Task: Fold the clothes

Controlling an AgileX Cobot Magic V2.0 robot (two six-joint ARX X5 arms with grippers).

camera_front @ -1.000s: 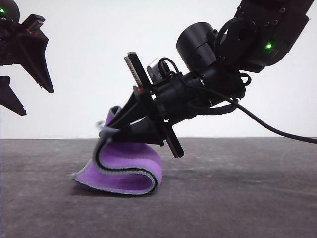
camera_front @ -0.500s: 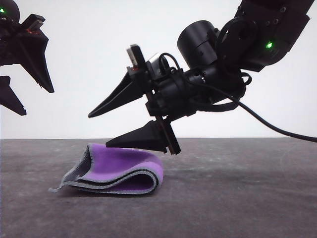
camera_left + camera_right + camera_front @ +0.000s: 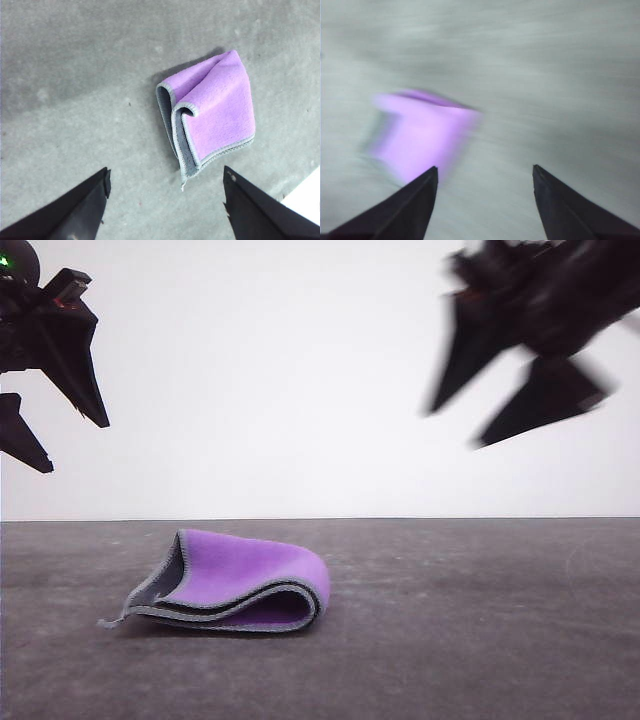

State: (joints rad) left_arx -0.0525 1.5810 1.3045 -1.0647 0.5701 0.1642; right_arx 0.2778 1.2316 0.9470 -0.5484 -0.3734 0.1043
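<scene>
the cloth [image 3: 235,585] lay doubled over on the worktop [image 3: 480,640], purple outward, so the fold looked mostly done, perhaps needing squaring. the left pincer [image 3: 45,405] and the blurred right pincer [image 3: 515,390] hung spread, empty, well above the cloth. the left wrist view showed offset grey-edged layers [image 3: 187,150].

Front camera sits low at table level; both wrist cameras look down, sharing the cloth [image 3: 212,112]

Grey table [image 3: 480,640], white wall [image 3: 280,370].
</scene>
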